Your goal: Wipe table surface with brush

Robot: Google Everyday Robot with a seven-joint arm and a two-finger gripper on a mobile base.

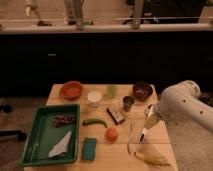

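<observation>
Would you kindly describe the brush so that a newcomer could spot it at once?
On the light wooden table, look near its right edge, by the robot's claw. The brush lies slanted there, above the banana: long and white-handled, thicker than the thin pale stick beside it and unlike the short dark block.

No writing, label, brand or number can be read anywhere: none on the green tray (57, 106), the brush (144, 134), or the white arm (185, 102), whose gripper (151, 119) is by the brush's upper end, over the right side of the table surface (120, 150).
</observation>
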